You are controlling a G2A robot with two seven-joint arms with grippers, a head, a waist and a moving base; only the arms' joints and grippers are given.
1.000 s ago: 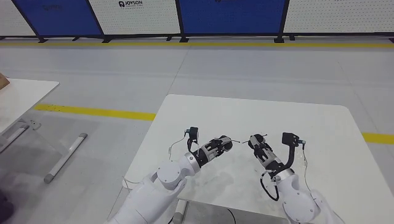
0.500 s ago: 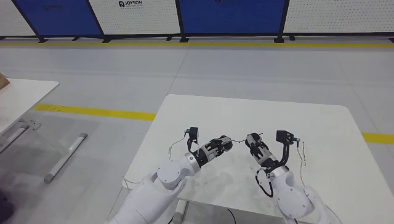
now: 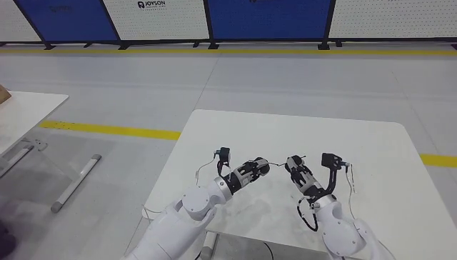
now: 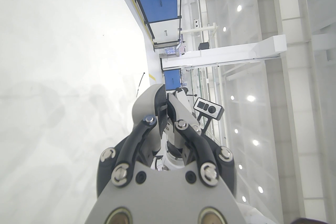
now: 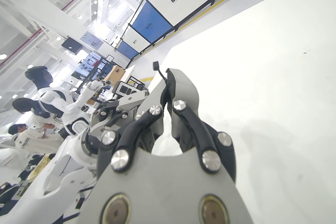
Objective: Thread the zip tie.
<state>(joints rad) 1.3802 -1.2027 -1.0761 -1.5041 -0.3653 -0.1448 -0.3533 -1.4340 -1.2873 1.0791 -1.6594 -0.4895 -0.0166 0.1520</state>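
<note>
A thin black zip tie (image 3: pixel 275 165) spans the small gap between my two grippers above the white table (image 3: pixel 300 128). My left gripper (image 3: pixel 263 165) is shut on its thin strap, and the strap's free end (image 4: pixel 140 83) pokes out past the closed fingertips (image 4: pixel 164 97). Facing it from the right, my right gripper (image 3: pixel 290 163) is shut on the other end. There the square head (image 5: pixel 156 65) sticks out just beyond the pinched fingertips (image 5: pixel 168 80). The middle of the strap runs across the gap as a thin dark line.
The white table's far half (image 3: pixel 321 131) is bare. Its front edge lies close under both arms. A second white table (image 3: pixel 28 110) stands off to the left across the floor. Blue and white partition panels (image 3: pixel 268 6) line the back.
My right gripper has shifted slightly left, toward the left gripper, narrowing the gap. The left arm has kept still.
</note>
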